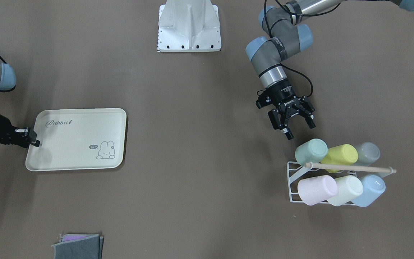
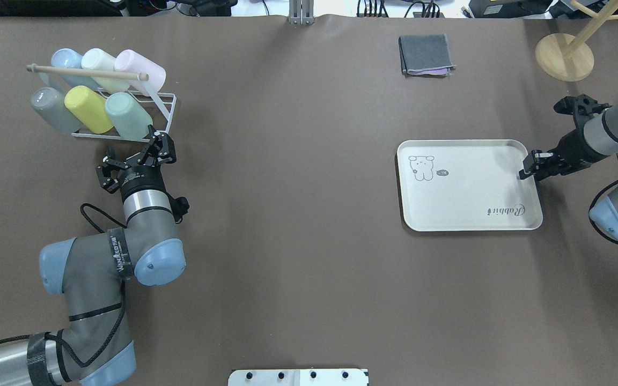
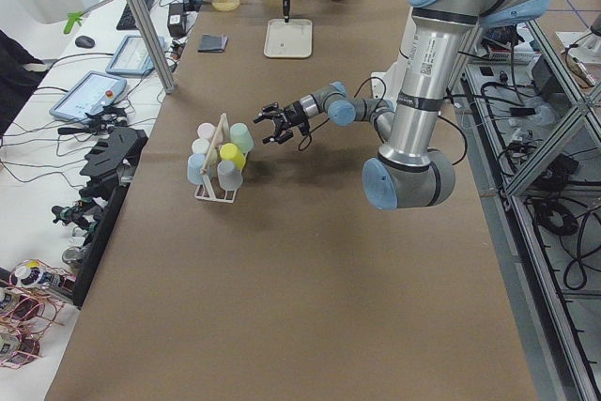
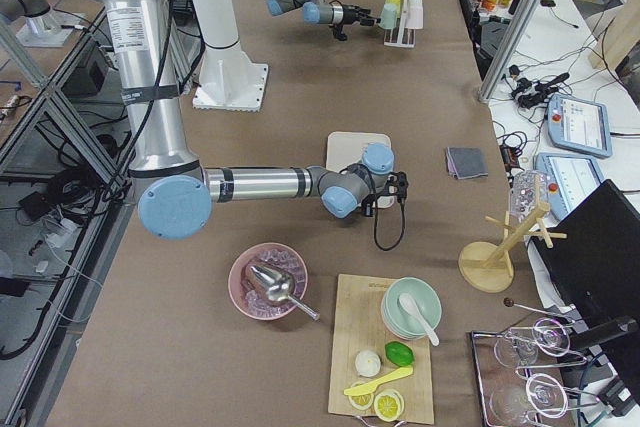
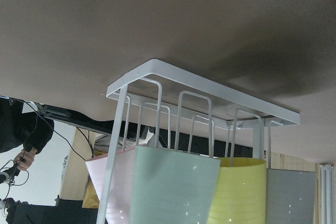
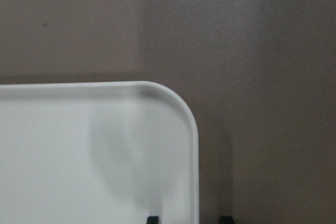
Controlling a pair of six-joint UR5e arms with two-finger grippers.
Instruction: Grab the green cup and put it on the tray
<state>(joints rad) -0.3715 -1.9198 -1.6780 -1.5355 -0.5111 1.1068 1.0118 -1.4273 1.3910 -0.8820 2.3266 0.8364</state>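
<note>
A brown worktop carries one white wire cup rack on the robot's left side. One cream tray printed with "Rabbit" script and a bunny lies well apart from it on the robot's right.

The rack holds six cups, tilted on its prongs in two rows of three, with a wooden rod running between the rows. The row nearer the robot holds the mint green cup, a yellow-green cup and a grey cup. The farther row holds a pink cup, a cream cup and a light blue cup.

The green cup sits at the end of its row closest to the tray, touching the yellow-green cup.

The left gripper hangs just beside the green cup's raised base, on the robot's side of the rack. Its jaws are spread wide and hold nothing, and they do not touch the cup. In the left wrist view the green cup fills the lower centre.

The right gripper is at the tray's short edge. One jaw tip shows over the tray and one over the worktop. Whether they pinch the rim cannot be told.

One folded grey cloth lies at the worktop's far edge.
</note>
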